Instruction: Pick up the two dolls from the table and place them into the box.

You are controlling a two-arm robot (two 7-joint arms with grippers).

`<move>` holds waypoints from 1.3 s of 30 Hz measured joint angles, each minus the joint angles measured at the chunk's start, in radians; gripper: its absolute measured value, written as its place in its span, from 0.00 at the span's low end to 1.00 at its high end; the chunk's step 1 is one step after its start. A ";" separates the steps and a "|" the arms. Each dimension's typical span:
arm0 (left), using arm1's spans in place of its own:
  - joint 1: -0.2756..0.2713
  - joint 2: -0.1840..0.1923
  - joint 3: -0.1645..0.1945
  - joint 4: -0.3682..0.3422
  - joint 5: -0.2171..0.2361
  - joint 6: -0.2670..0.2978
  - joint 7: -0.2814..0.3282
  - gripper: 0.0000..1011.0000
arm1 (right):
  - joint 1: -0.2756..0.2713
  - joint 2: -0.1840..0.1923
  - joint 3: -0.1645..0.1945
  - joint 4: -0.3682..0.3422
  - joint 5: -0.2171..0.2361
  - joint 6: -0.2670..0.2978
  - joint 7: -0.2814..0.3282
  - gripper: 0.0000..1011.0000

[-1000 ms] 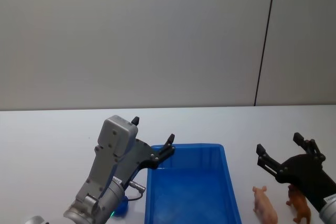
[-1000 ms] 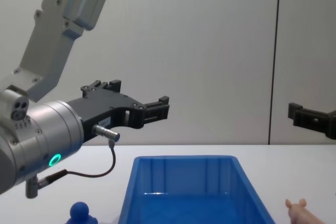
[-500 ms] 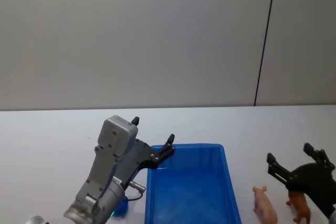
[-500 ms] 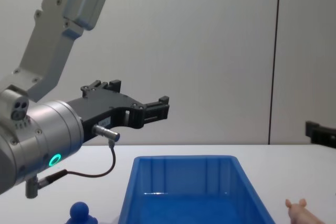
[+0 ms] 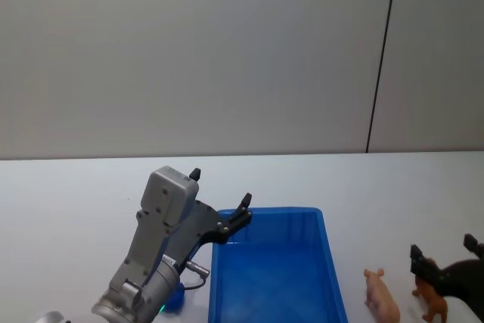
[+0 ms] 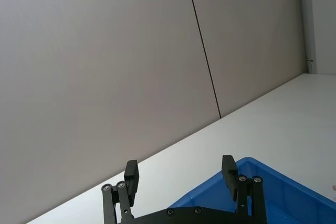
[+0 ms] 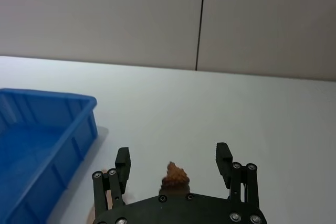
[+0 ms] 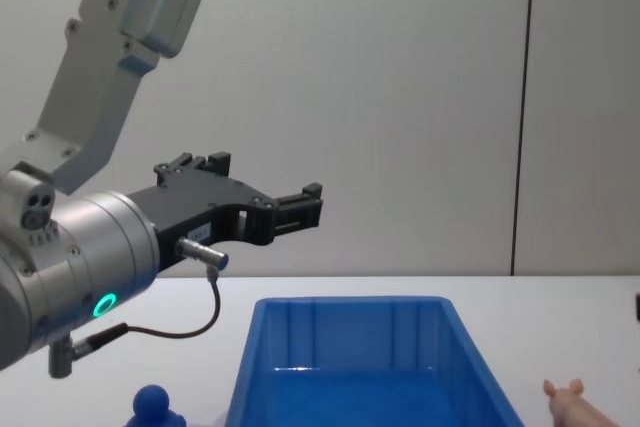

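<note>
The blue box (image 5: 268,212) sits on the white table (image 5: 76,194), in front of me at the middle. Just right of it stands the pale pink pig doll (image 5: 380,293), and the brown doll (image 5: 433,298) is beside it, further right. My right gripper (image 5: 443,246) hangs open directly over the brown doll. In the right wrist view the brown doll (image 7: 175,173) lies between the open fingers of the right gripper (image 7: 173,153). My left gripper (image 5: 221,188) is held open in the air above the box's far left corner, empty; it shows again as the left gripper (image 8: 268,183) in the chest view.
A small blue knob-shaped object (image 8: 152,405) stands on the table left of the box (image 8: 350,301), under my left arm. A plain grey wall (image 5: 227,51) rises behind the table. Bare tabletop stretches beyond the box and the dolls.
My right gripper has dropped lower and drawn back toward the near right, closing in over the brown doll. The left arm, the box and both dolls have not moved.
</note>
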 joint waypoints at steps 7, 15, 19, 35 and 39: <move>0.000 0.000 0.000 0.000 0.000 0.000 0.000 0.99 | -0.010 -0.002 0.002 0.021 0.005 0.038 -0.016 0.99; 0.000 0.000 0.000 0.000 0.000 0.000 0.000 0.99 | -0.013 -0.013 -0.003 0.054 0.005 0.058 -0.014 0.99; 0.000 0.000 0.000 0.000 0.000 0.000 0.000 0.99 | -0.012 -0.020 -0.007 0.074 0.004 0.064 -0.005 0.99; 0.000 0.000 0.000 0.000 0.000 0.000 0.000 0.99 | 0.000 -0.051 -0.021 0.134 0.002 0.089 0.010 0.56; 0.000 0.000 0.000 0.000 0.000 0.000 0.000 0.99 | 0.001 -0.055 -0.024 0.137 -0.003 0.089 0.009 0.44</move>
